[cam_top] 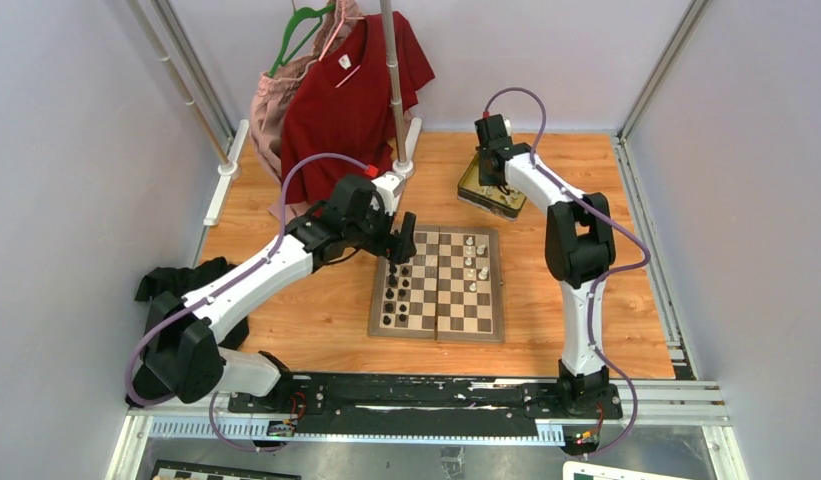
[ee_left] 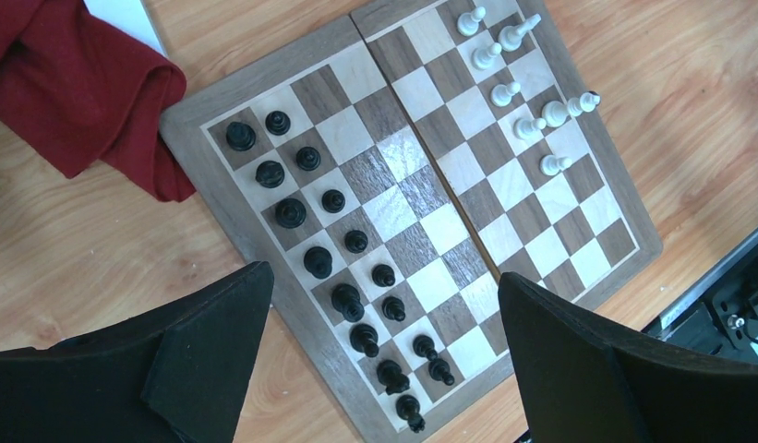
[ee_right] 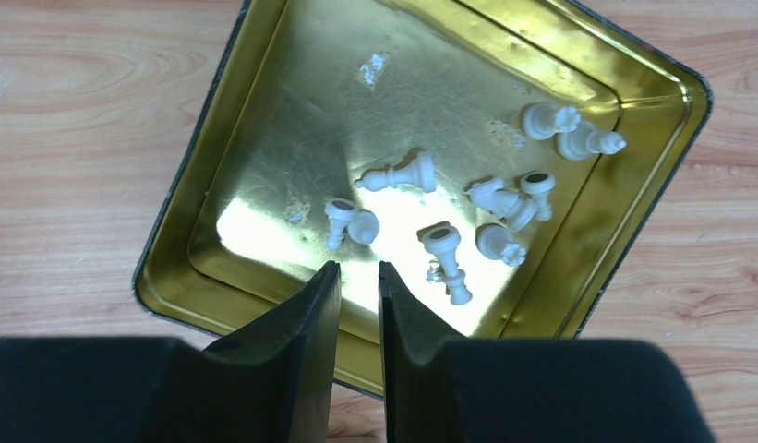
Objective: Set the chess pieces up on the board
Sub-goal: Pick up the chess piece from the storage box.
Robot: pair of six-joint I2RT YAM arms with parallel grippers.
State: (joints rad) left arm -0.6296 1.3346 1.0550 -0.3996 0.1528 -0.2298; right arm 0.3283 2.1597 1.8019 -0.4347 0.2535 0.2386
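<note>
About 7 white pieces (ee_left: 504,92) stood at the board's (cam_top: 441,300) 3 o'clock edge; roughly 8 lay in the tin (ee_right: 292,111). The left gripper (ee_left: 379,277) gaped wide; the right gripper (ee_right: 358,272) hung slightly apart, empty.

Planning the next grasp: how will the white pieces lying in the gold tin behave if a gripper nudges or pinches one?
Some white pieces lie on their sides with round bodies, so a nudge probably rolls them. The gold tin looks glossy, so they likely slide. Small, so probably light.
</note>
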